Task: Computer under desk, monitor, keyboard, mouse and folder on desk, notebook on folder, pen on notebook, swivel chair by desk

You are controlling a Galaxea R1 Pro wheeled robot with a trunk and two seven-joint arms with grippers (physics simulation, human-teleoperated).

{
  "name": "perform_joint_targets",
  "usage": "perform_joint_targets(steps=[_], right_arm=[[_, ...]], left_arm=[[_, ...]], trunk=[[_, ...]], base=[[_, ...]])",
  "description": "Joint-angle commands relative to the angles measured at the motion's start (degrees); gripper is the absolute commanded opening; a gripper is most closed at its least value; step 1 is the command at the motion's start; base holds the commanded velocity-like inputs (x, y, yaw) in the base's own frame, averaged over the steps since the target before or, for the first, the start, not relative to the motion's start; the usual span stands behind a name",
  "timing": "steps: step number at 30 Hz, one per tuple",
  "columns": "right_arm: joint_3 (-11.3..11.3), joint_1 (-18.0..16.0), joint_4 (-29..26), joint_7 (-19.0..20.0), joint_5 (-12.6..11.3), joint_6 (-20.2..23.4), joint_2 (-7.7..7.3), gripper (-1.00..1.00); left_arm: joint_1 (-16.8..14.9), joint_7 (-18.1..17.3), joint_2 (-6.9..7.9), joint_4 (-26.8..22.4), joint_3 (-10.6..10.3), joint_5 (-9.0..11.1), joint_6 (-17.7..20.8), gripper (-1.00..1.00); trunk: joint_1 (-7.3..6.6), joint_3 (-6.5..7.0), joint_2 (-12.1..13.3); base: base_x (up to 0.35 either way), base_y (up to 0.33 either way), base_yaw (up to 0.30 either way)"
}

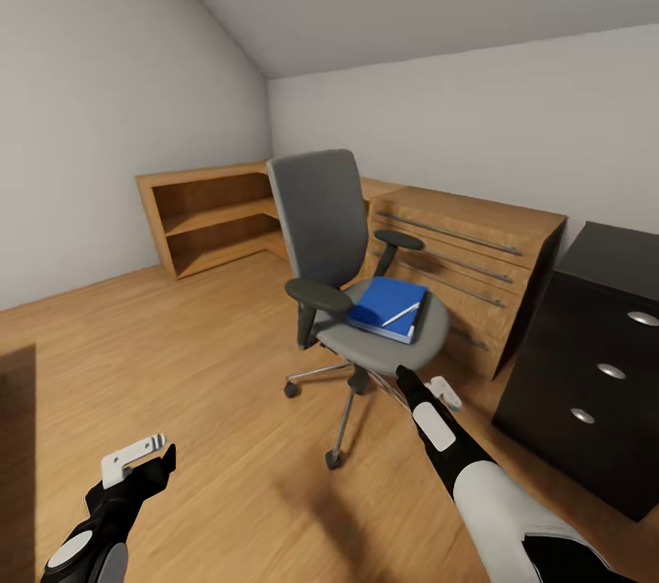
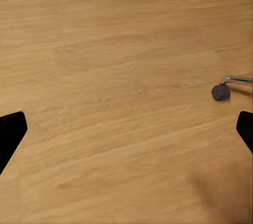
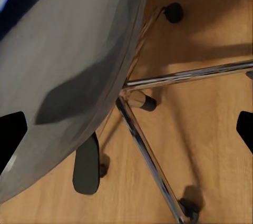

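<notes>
The left gripper (image 1: pixel 137 459) hangs low over the bare wood floor (image 1: pixel 210 382), jaws apart. The right gripper (image 1: pixel 437 391), jaws also apart, reaches to just beside the front rim of the swivel chair (image 1: pixel 334 244), above its chrome legs (image 3: pixel 153 161). On the seat lies the blue folder (image 1: pixel 384 304) with the pen (image 1: pixel 401 315) on top. An oak cabinet (image 1: pixel 476 263) stands close behind the chair, low shelves (image 1: pixel 206 217) to its left, and the black drawer unit (image 1: pixel 595 363) to the right.
</notes>
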Motion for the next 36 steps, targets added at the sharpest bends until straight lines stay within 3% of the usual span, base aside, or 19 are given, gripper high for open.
perform_joint_targets(steps=[1,9,25,36], right_arm=[[0.05,-0.01,0.01,-0.08,-0.80,-0.24,0.02,1.00],[0.12,-0.02,-0.01,0.70,-0.80,-0.28,-0.04,1.00],[0.12,-0.04,-0.04,0.72,-0.80,-0.29,-0.04,1.00],[0.12,-0.03,-0.06,0.72,-0.80,-0.29,-0.10,1.00]], left_arm=[[0.00,0.29,-0.04,-0.10,0.02,0.62,0.21,1.00],[-0.03,0.34,-0.05,-0.10,-1.07,0.56,0.21,1.00],[-0.01,0.34,-0.05,-0.10,-1.13,0.56,0.21,1.00],[-0.03,0.31,-0.04,-0.08,-1.13,0.56,0.21,1.00]], trunk=[[0.03,-0.05,-0.01],[0.03,-0.05,-0.01],[0.03,-0.05,-0.01],[0.03,-0.05,-0.01]], base=[[0.300,0.000,0.002],[0.318,0.000,0.000],[0.309,0.042,0.000],[-0.165,0.048,0.000]])
